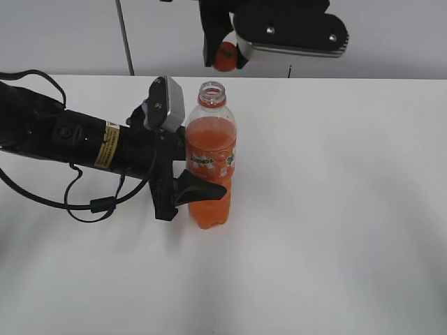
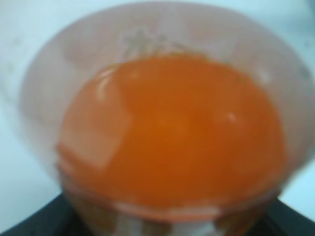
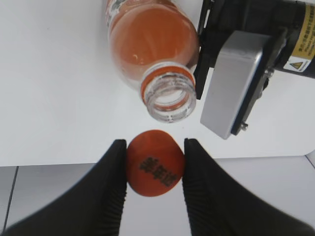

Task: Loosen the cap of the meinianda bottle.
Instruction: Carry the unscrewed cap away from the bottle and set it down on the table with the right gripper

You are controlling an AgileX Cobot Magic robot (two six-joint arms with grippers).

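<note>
With the cap (image 3: 154, 162) off and pinched between my right hand's (image 3: 153, 169) fingers above the tabletop's (image 1: 335, 209) far edge, the meinianda bottle (image 1: 209, 157) stands upright with its neck open, left of the tabletop's middle. My left hand (image 1: 183, 183) clamps it at the label band. I judge the bottle fairly heavy, nearly full, with thin walls that give under a squeeze, so the stiffer ridged lower body or the neck ring takes a hold best. Open, it can spill. The cap is light, rigid and small; its ribbed side grips well.
</note>
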